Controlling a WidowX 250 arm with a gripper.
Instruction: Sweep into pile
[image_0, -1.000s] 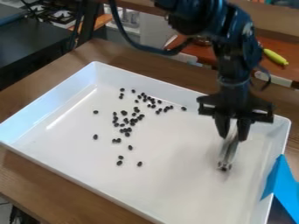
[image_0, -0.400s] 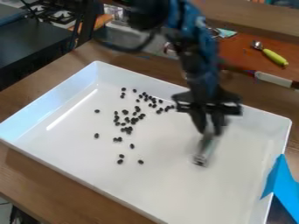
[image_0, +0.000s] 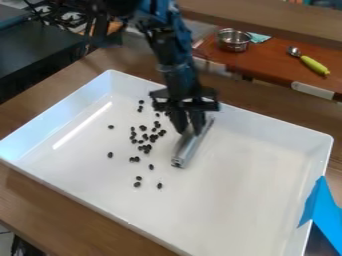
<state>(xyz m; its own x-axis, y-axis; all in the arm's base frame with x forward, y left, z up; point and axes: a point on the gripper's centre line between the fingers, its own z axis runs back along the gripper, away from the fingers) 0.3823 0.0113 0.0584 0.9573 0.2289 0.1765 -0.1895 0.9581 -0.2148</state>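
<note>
Okay, I've got the claw (image_0: 189, 130) hanging over the white tray (image_0: 250, 200), toward its far side, and its fingers are pinched on a silver bar (image_0: 190, 147). The bar runs at a slant, its upper end by the far wall and its lower end pointing toward me, past the fingertips. Whether that lower end touches the tray floor, I can't tell.

And here are the dark pieces (image_0: 147, 149), strewn across the tray floor to the left of the claw in my view. The thickest bunch sits near the fingers, its closest bits just beside them. Several lie beyond that bunch, up by the far wall, and a couple of loners sit farther left, well apart from the claw. A few more trail toward me, left of the bar's lower end, one of them fairly near it.

Around all that, the tray rests on a brown wooden table (image_0: 60, 212), with a blue sheet (image_0: 324, 210) by its right edge. Behind, I see a metal bowl (image_0: 233, 41) and a green-handled spoon (image_0: 312, 64) on a reddish board.
</note>
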